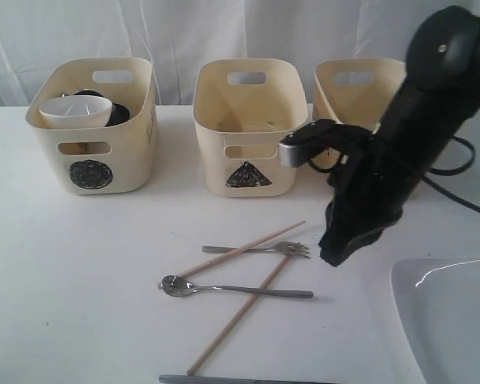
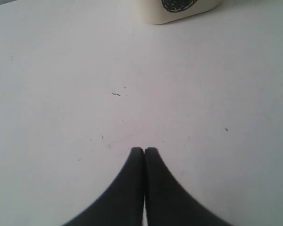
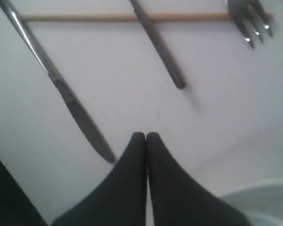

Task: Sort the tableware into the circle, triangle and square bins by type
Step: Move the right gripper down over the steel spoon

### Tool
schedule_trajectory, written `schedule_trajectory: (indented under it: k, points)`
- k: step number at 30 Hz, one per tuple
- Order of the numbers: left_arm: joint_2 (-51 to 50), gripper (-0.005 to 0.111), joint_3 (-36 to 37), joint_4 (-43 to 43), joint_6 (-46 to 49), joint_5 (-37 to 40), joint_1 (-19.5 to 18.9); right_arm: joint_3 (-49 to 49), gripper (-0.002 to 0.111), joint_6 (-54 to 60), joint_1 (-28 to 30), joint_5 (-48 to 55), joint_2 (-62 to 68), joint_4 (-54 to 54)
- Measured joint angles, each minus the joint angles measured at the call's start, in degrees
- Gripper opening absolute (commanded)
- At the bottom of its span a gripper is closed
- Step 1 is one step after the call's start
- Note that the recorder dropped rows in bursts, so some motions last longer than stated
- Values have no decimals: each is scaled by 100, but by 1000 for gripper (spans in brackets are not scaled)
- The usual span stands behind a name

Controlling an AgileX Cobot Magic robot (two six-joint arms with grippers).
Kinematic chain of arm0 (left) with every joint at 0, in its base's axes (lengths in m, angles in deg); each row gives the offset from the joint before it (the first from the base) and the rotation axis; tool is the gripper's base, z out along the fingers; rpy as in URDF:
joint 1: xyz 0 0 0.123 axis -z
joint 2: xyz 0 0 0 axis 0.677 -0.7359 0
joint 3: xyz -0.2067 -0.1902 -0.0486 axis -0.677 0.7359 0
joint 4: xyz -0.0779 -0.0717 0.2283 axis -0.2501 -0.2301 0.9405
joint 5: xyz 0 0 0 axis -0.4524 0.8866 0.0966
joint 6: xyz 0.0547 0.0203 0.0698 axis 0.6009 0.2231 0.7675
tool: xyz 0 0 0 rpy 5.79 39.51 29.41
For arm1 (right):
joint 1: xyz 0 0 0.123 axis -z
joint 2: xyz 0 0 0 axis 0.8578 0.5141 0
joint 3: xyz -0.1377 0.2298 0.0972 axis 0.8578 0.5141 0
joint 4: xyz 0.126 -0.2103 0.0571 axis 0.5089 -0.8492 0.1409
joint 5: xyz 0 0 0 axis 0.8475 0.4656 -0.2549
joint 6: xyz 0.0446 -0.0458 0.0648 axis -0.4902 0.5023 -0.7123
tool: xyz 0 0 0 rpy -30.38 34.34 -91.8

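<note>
The circle bin (image 1: 88, 152) at the left holds the small white bowl (image 1: 76, 112) with a dark shape behind it; the mugs cannot be made out. The triangle bin (image 1: 244, 152) stands in the middle. A third bin (image 1: 352, 80) is partly behind my right arm, its mark hidden. The fork (image 1: 260, 250), the spoon (image 1: 232, 290) and two chopsticks (image 1: 240, 316) lie on the table. My right gripper (image 1: 336, 254) hangs shut and empty just right of the fork tines (image 3: 250, 21). The plate (image 1: 452, 320) sits at the lower right. My left gripper (image 2: 144, 149) is shut over bare table.
A steel knife (image 3: 61, 84) lies along the table's front edge (image 1: 240, 379), close to my right gripper (image 3: 146, 135). The circle bin's base (image 2: 179, 9) shows far ahead of my left gripper. A black cable (image 1: 464, 200) trails behind the right arm.
</note>
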Motion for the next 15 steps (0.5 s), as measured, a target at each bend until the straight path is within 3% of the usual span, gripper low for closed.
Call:
schedule_trajectory:
  k: [6, 15]
  points:
    - [0, 0, 0, 0, 0, 0, 0, -311, 39, 1409, -615, 37, 458, 61]
    - [0, 0, 0, 0, 0, 0, 0, -333, 41, 1197, -886, -131, 494, 43]
